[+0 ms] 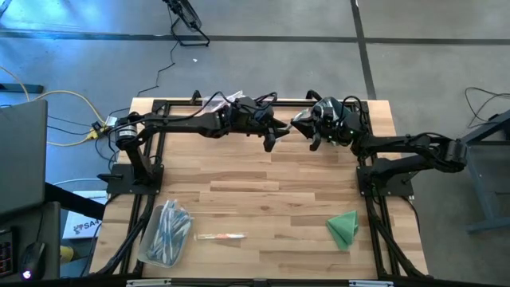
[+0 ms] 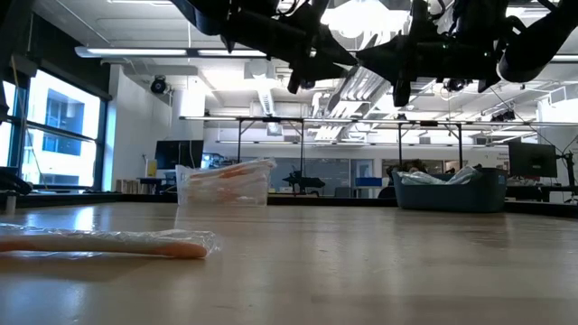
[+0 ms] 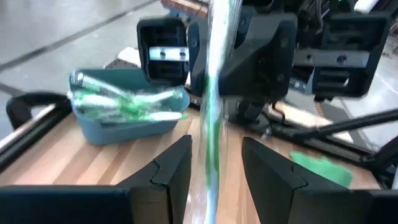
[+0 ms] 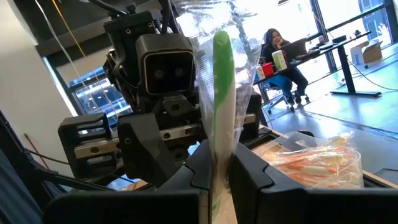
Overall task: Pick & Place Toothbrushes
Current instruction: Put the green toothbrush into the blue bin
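Green wrapped toothbrush (image 4: 222,93) standing pinched between right gripper (image 4: 217,171) fingers, pressed tight on it, above table's (image 1: 263,195) far edge. Left gripper (image 3: 214,165) facing it, fingers parted, brush passing between them; contact unclear. 1 orange toothbrush (image 1: 221,237) lying on table near bin (image 1: 166,231).

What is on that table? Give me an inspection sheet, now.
Surface: wooden table.
Job's things: green toothbrush held up between the arms; orange toothbrush lying loose; blue bin and clear bin, both holding toothbrushes.
Clutter: green cloth.
Grippers: right gripper shut on the green toothbrush; left gripper open around it.
Cables: yellow cable beside the table.
Surroundings: person seated at a desk.
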`<move>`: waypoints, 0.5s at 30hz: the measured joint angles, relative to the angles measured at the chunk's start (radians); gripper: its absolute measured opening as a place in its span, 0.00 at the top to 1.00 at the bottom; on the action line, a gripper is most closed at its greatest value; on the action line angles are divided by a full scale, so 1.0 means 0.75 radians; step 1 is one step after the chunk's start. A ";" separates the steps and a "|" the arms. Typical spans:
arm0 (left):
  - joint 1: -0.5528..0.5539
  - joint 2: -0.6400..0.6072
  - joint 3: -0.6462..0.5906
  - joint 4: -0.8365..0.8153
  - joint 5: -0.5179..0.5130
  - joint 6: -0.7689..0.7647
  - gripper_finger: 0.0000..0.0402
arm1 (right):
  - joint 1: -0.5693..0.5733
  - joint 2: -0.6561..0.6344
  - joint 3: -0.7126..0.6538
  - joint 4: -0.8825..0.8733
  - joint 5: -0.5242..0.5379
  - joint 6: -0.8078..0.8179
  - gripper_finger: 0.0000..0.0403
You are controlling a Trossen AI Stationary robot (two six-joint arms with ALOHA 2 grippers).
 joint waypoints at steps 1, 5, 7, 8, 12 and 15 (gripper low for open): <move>0.000 -0.008 0.000 -0.026 0.000 0.002 0.65 | 0.000 0.000 0.000 0.000 0.000 0.000 0.95; 0.000 -0.039 -0.011 -0.057 -0.006 0.043 0.65 | 0.000 0.000 0.000 -0.004 0.026 -0.001 0.95; 0.000 -0.064 -0.033 -0.022 -0.032 0.067 0.65 | 0.000 0.000 0.000 -0.014 0.036 -0.009 0.95; 0.000 -0.087 -0.057 -0.016 -0.052 0.069 0.65 | 0.000 0.000 0.000 -0.021 0.037 -0.010 0.95; 0.001 -0.177 -0.176 -0.014 -0.119 0.068 0.65 | -0.003 0.000 -0.001 -0.046 0.038 -0.010 0.95; 0.001 -0.255 -0.267 0.016 -0.184 0.067 0.65 | -0.015 0.000 -0.001 -0.051 0.076 -0.010 0.95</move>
